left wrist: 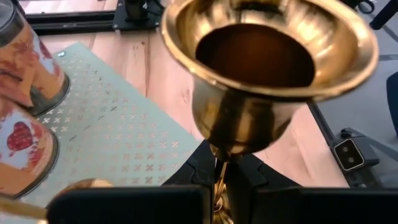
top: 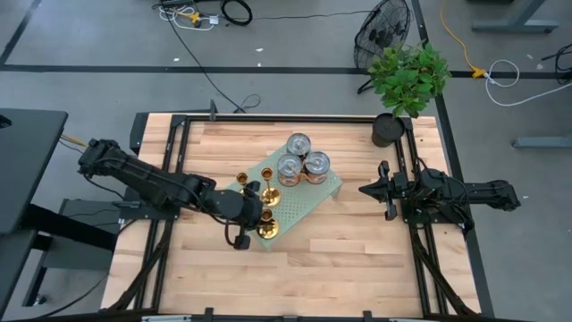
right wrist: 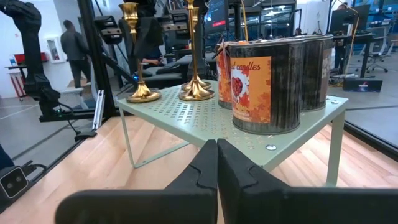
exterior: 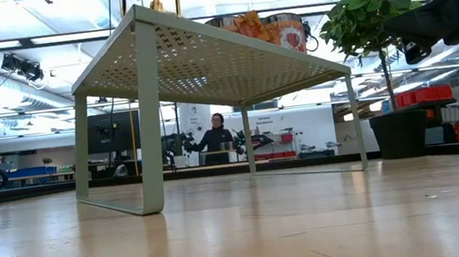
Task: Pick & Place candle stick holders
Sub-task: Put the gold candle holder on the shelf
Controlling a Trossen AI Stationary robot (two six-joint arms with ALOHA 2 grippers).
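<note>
**High view: brass holder gripped at shelf corner**

Left gripper (top: 259, 217) is clamped on a shiny brass candle stick holder (top: 267, 230) at the perforated green shelf (top: 315, 199). Tins (right wrist: 256, 92) read "candles". Right gripper (top: 382, 189) is closed, empty.

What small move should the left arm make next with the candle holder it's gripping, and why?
Probably lower it straight down. The left gripper is shut on the stem of a brass candle holder over the green perforated shelf's near edge, beside two holders already standing there.
</note>
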